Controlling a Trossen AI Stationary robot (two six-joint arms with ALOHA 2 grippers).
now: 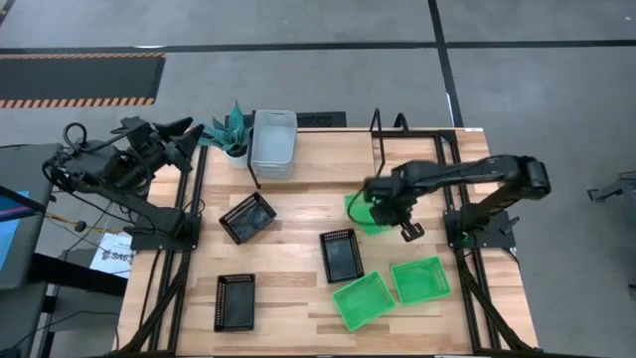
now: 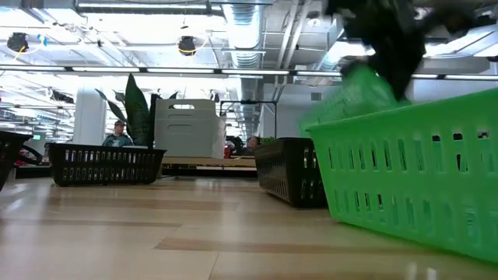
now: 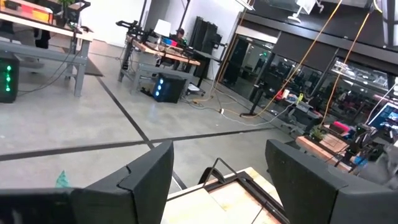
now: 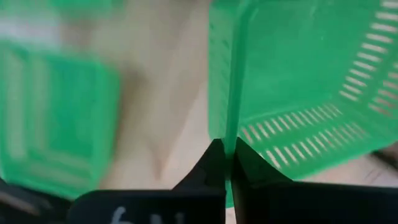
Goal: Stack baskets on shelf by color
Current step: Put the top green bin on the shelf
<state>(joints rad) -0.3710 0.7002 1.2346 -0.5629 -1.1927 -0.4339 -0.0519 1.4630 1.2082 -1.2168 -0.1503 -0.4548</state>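
The right tool [image 4: 227, 163] pinches the rim of a tilted green basket [image 4: 298, 81], lifted above the table [image 1: 288, 298].

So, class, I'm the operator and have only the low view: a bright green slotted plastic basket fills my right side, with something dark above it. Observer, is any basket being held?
Observer: Yes. The right gripper is shut on the rim of another bright green slotted plastic basket.
Operator: How many green ones lie loose?
Observer: Two loose green baskets, side by side near the table's front right.
Operator: And the left arm?
Observer: The left gripper is open, parked off the table's back left corner.
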